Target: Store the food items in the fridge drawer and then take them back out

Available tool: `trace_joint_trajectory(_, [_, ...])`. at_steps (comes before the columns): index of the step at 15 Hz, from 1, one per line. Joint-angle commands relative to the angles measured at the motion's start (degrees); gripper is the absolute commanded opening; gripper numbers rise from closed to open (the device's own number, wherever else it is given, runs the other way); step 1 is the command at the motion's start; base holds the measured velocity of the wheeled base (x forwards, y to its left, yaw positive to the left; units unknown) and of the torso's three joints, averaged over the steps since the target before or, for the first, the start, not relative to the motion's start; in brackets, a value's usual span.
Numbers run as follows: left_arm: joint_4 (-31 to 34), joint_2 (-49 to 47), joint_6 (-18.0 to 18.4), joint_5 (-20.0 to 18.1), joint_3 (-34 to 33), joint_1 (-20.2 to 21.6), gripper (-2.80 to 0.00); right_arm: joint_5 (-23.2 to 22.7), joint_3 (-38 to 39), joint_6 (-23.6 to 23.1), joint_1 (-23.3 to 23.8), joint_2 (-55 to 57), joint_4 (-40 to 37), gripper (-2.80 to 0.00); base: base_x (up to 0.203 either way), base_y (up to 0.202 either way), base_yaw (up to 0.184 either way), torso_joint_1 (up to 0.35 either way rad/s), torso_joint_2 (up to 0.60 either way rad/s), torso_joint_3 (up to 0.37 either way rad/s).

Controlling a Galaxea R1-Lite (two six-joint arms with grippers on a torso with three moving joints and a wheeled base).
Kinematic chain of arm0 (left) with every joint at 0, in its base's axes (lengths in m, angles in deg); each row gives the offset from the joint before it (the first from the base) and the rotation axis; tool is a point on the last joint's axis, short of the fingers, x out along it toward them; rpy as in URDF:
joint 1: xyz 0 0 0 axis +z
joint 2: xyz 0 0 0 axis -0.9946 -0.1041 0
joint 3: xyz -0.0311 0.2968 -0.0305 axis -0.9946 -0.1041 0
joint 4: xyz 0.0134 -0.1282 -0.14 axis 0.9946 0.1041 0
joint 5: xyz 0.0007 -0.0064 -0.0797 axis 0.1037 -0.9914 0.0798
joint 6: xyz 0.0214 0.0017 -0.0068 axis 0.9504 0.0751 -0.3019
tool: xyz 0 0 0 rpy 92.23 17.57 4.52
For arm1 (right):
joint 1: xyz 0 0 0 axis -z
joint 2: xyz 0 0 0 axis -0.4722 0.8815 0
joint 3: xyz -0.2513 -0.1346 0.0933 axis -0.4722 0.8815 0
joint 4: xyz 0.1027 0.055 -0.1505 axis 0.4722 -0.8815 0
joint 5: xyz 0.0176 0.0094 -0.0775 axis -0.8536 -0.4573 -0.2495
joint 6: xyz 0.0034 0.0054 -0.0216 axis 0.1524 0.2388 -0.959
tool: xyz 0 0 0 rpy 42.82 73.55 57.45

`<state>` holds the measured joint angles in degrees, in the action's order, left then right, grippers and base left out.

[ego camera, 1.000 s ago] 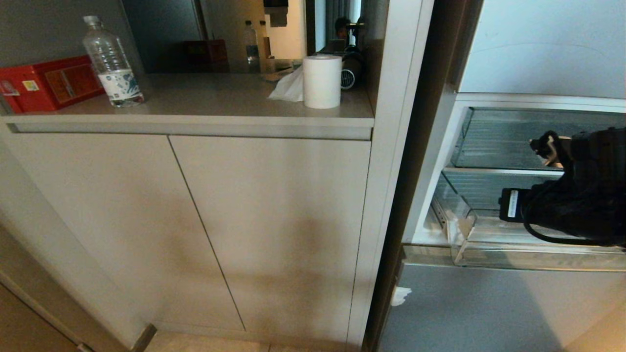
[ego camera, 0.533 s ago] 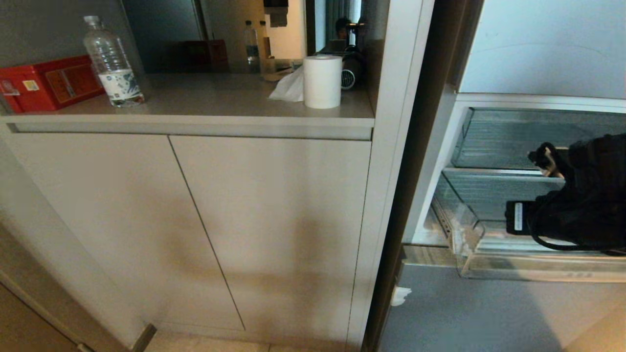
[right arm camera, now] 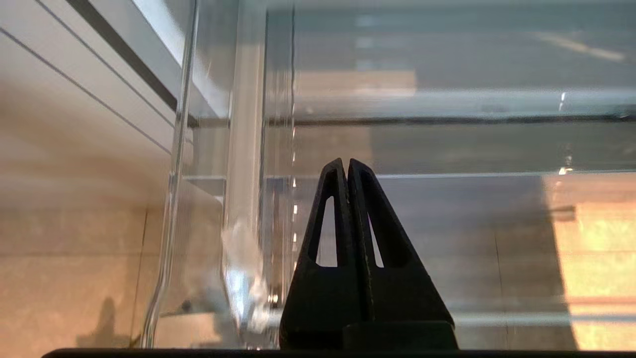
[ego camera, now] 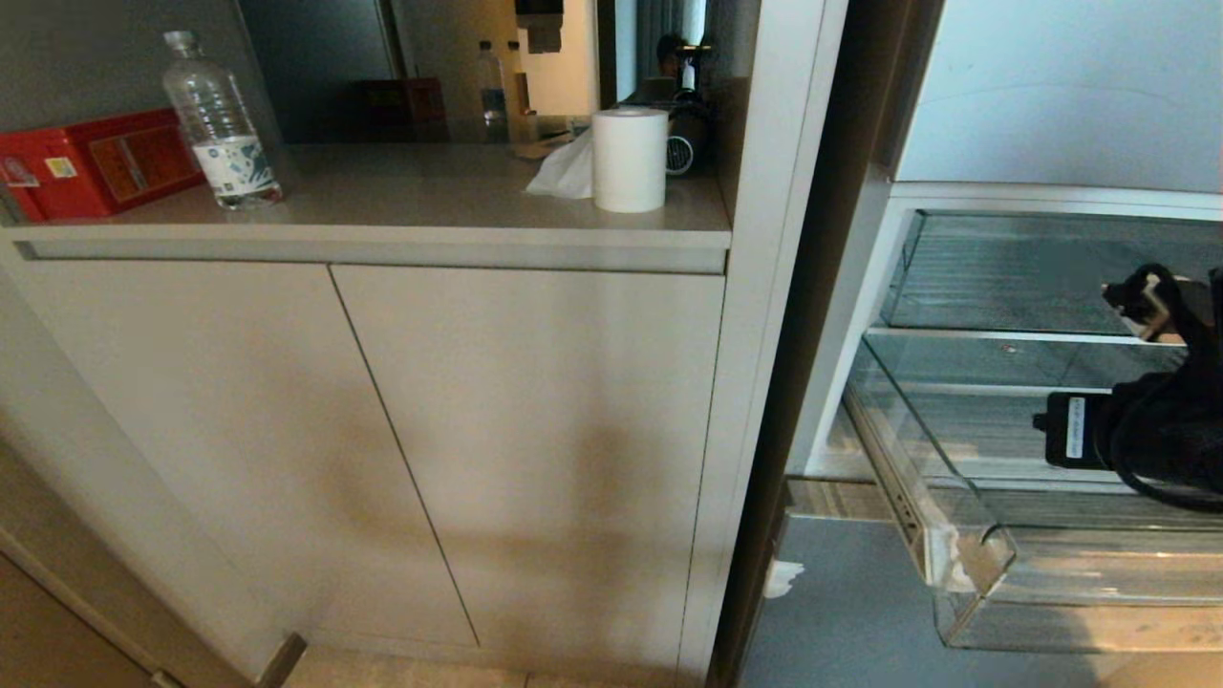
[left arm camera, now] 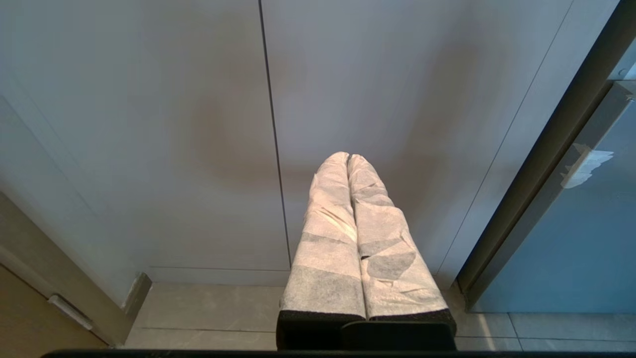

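Observation:
The clear fridge drawer [ego camera: 965,559] stands pulled well out of the open fridge at the right of the head view, and nothing shows inside it. My right arm [ego camera: 1161,444] reaches down into it from the right edge. In the right wrist view the right gripper [right arm camera: 346,161] is shut with nothing between its black fingers, close to the drawer's clear wall [right arm camera: 243,149]. My left gripper [left arm camera: 348,156], with white-wrapped fingers, is shut and empty, parked low in front of the cabinet doors. The food items are out of view.
A second clear drawer [ego camera: 1003,277] sits above the pulled one. Left of the fridge is a counter with a water bottle [ego camera: 218,119], a red box [ego camera: 96,162] and a paper roll [ego camera: 629,158]. Cabinet doors [ego camera: 525,430] stand below it.
The fridge drawer has slid far out towards me. My right arm has drawn back with it, towards the right edge of the head view. The left arm has stayed still.

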<state>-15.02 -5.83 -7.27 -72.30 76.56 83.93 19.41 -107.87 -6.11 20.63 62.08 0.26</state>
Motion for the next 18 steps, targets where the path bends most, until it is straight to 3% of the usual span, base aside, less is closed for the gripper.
trace_joint_trajectory(1, [-0.03,-0.09,-0.02,0.01,-0.09,0.01,-2.8,0.02,1.16,0.07,-0.02,-3.75,0.05,-2.8,0.0,0.0,0.0,0.0,0.0,0.0])
trace_joint_trajectory(7, [-0.02,-0.09,-0.02,0.01,-0.09,0.01,-2.8,-0.51,8.82,-0.76,-0.34,-26.94,-0.12,-2.8,0.0,0.0,0.0,0.0,0.0,0.0])
trace_joint_trajectory(11, [-0.02,-0.09,-0.02,0.01,-0.09,0.01,-2.8,-4.65,18.61,-1.0,-0.5,-44.07,-0.02,-2.8,0.0,0.0,0.0,0.0,0.0,0.0])
trace_joint_trajectory(15, [-0.03,-0.09,-0.02,0.01,-0.09,0.01,-2.8,-5.84,30.42,-1.56,-0.54,-55.14,-0.15,-2.8,0.0,0.0,0.0,0.0,0.0,0.0])
trace_joint_trajectory(18, [-0.02,-0.09,-0.02,0.01,-0.09,0.01,-2.8,-6.06,40.51,-7.35,0.86,-62.84,0.33,-2.8,0.0,0.0,0.0,0.0,0.0,0.0])
